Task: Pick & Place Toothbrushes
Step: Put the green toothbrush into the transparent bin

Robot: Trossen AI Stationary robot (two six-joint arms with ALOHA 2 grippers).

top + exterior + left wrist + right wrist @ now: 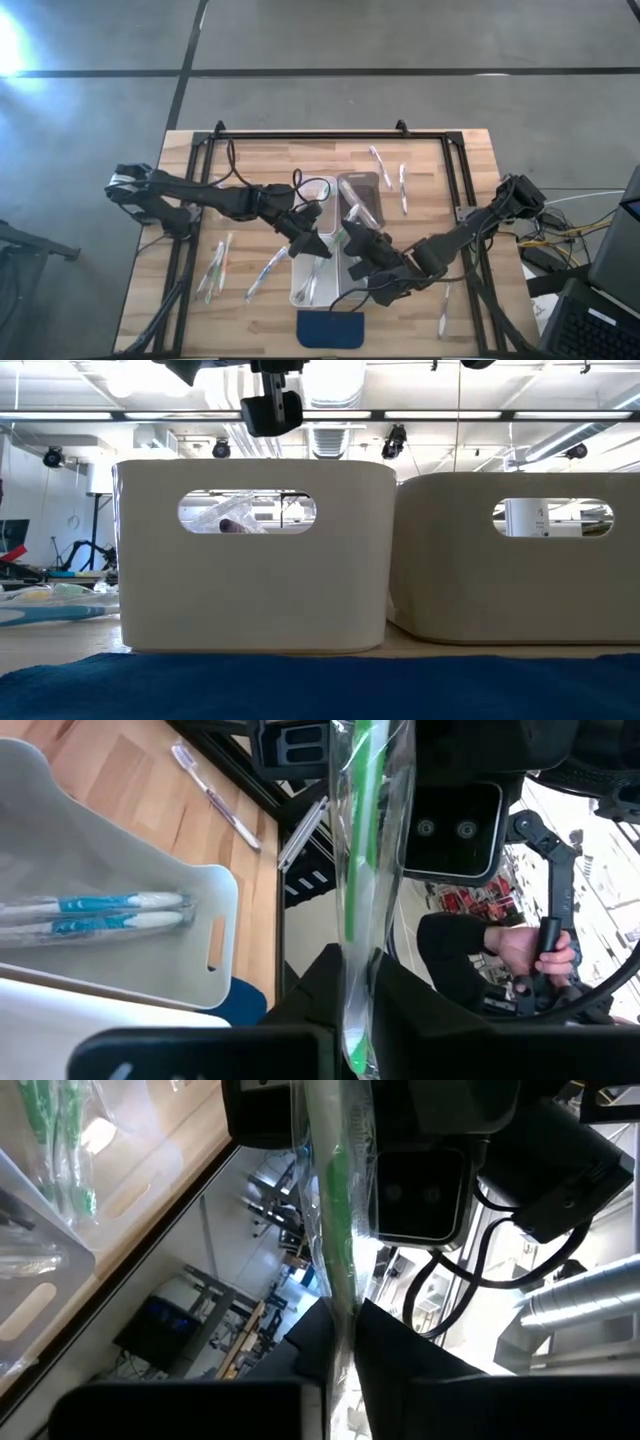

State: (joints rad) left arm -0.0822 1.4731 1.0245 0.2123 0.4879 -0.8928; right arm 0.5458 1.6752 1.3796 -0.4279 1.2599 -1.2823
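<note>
Green-striped plastic, clear wrap: one green toothbrush is held above table centre, pinched at both ends.

- Left gripper: clenched on the green toothbrush, wrap squeezed between its fingers. In the high view it comes in from 9 o'clock.
- Right gripper: also clamped on the same green toothbrush. It comes in from 4 o'clock. The two grippers face each other, close together.

Clock positions are taken from the high view, with 12 at the table's far edge.

Loose toothbrushes on the wooden table:
- 8 o'clock: about 4, overlapping, so the count is not firm.
- 1 o'clock: 2, lying apart.
- 5 o'clock: 1.

Bins:
- The low view shows 2 bins side by side, just behind the blue pad.
- From above the arms cover the centre, so I cannot give the total.
- Left wrist view: 1 bin with 2 blue-accented brushes lying parallel, and 1 brush on bare wood beside it.
- Right wrist view: a bin with green-accented brushes, number unclear.

Blue pad: 1, at 6 o'clock on the table edge.

Beyond the table, a person's hand grips a dark handle.
</note>
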